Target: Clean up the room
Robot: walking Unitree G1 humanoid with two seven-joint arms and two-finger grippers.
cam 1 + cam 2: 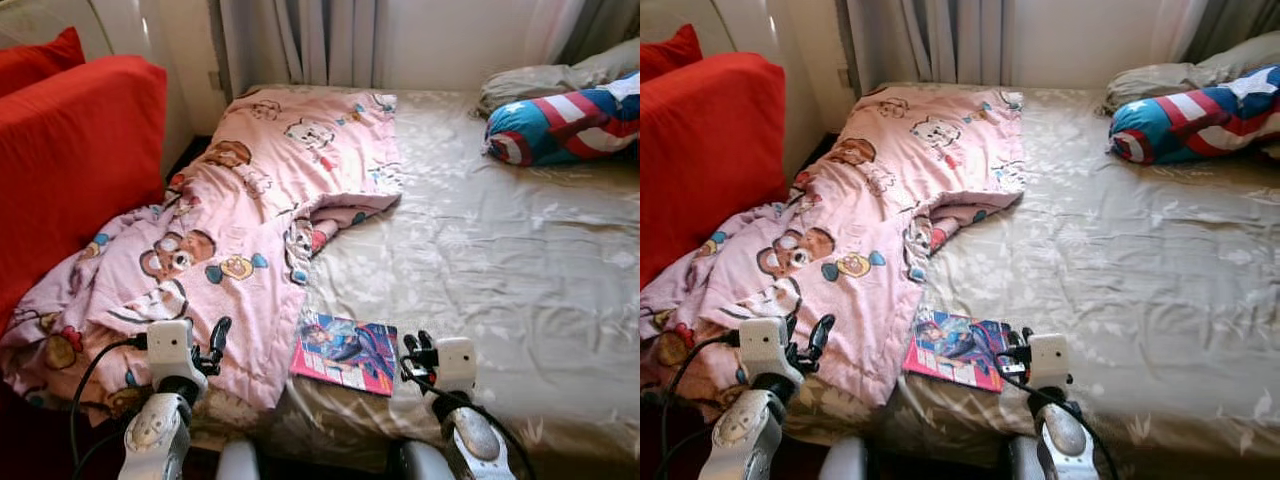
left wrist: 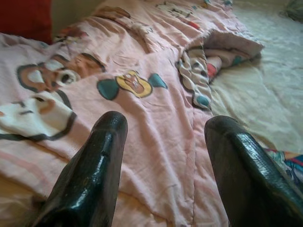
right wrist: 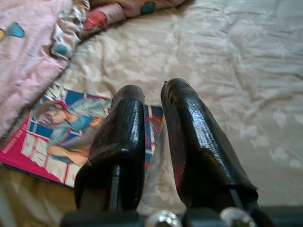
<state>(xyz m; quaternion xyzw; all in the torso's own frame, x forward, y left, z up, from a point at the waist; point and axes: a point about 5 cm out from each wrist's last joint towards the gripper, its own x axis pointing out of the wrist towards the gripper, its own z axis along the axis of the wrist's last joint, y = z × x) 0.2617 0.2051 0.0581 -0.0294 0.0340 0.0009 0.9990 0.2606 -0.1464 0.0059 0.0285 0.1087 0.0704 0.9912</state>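
A pink cartoon-print blanket lies crumpled over the left half of the bed and hangs off its near left corner. A colourful comic book lies flat on the beige sheet near the bed's front edge, just right of the blanket's hem. My left gripper hovers over the blanket's near edge, and its fingers are spread wide apart with nothing between them. My right gripper is just right of the comic book, low over the sheet, fingers slightly apart and holding nothing.
A blue, red and white star-print bolster and a grey pillow lie at the bed's far right. A red sofa with cushions stands close along the left side. Curtains hang behind the bed.
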